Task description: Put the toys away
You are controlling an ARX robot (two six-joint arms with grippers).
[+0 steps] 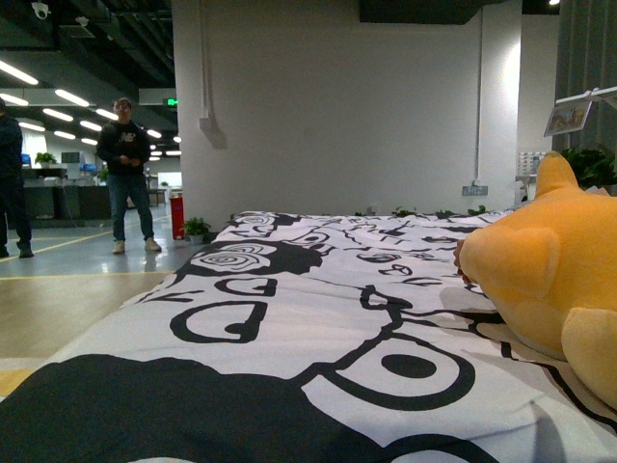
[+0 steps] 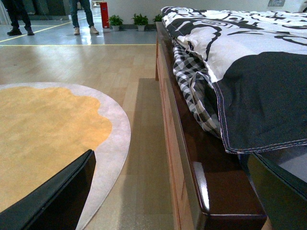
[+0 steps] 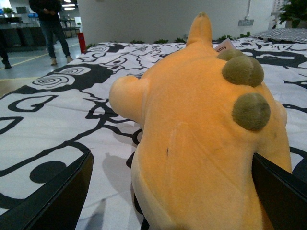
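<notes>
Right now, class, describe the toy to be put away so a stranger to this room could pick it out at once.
Find the black-and-white patterned bed cover. On its right side, seen from the front, lies a plush toy. It alone is orange-yellow, with round olive-brown bumps.

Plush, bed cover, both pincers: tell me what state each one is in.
Plush: lying on the cover, not gripped.
Cover: spread flat, edge draped over the side.
Checked sheet: bunched under the cover's edge.
Left pincer: open, empty, beside the bed frame.
Right pincer: open, one finger on either side of the plush.
</notes>
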